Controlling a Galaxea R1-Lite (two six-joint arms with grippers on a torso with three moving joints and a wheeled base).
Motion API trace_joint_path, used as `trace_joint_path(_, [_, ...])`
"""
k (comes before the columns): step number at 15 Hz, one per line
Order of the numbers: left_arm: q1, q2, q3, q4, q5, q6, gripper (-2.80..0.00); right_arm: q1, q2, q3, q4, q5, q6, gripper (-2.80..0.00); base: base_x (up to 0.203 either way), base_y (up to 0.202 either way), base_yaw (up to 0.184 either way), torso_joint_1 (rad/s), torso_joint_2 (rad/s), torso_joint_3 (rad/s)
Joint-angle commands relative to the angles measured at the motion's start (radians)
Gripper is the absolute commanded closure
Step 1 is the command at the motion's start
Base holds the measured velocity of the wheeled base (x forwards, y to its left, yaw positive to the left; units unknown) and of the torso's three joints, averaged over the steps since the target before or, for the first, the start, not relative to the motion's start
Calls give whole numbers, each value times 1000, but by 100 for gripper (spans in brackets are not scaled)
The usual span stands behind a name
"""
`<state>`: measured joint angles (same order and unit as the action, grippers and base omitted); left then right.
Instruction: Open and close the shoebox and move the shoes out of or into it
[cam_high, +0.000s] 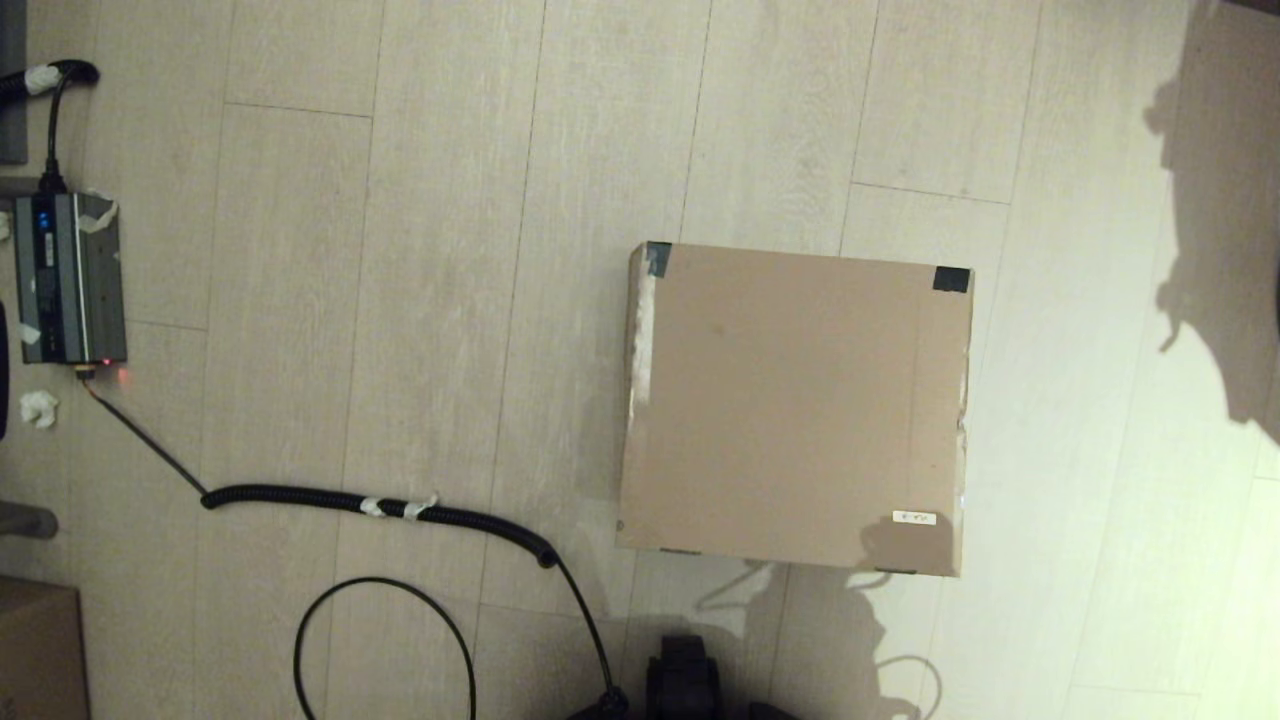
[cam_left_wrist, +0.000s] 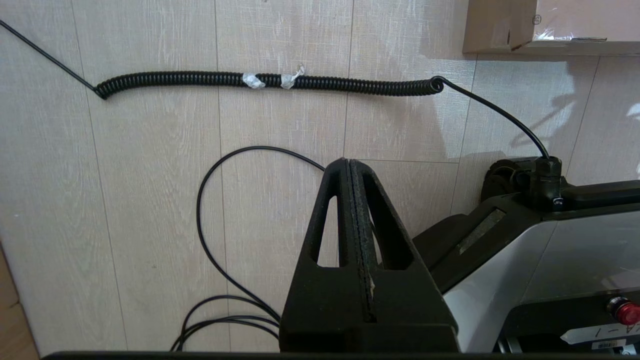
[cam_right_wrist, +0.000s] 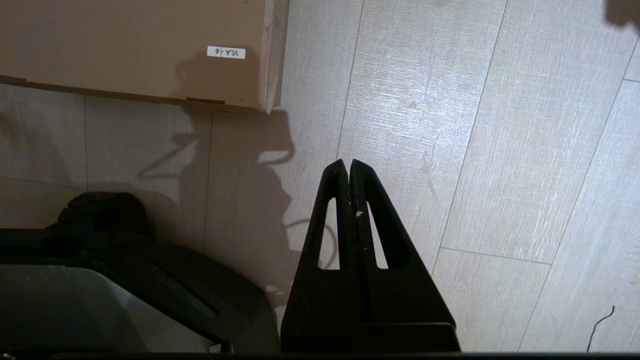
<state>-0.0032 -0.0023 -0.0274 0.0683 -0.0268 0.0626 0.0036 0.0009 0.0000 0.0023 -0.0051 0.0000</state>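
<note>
The shoebox (cam_high: 795, 405) lies on the wooden floor right of centre with its lid down, dark tape on its two far corners and a small white label (cam_high: 914, 517) near its front right corner. No shoes show in any view. My left gripper (cam_left_wrist: 349, 162) is shut on nothing, held above the floor short of the box's front left corner (cam_left_wrist: 500, 30). My right gripper (cam_right_wrist: 348, 164) is shut and empty too, above bare floor off the box's front right corner (cam_right_wrist: 150, 50). Neither gripper shows in the head view.
A coiled black cable (cam_high: 380, 503) with white tape runs across the floor left of the box, and a thin cable loop (cam_high: 385, 640) lies nearer me. A grey power unit (cam_high: 68, 278) sits far left. A smaller cardboard box (cam_high: 40, 650) is at the near left corner. My base (cam_high: 685, 680) is at the bottom.
</note>
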Motion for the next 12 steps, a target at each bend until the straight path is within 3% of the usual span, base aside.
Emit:
trace_joint_path(1, [0, 1, 0, 1, 1, 0, 0, 0, 1, 0, -1, -1, 3, 0, 0, 0, 0, 0, 0, 0])
trace_joint_path(12, [0, 1, 0, 1, 1, 0, 0, -1, 1, 1, -1, -3, 7, 0, 0, 0, 0, 0, 0, 0])
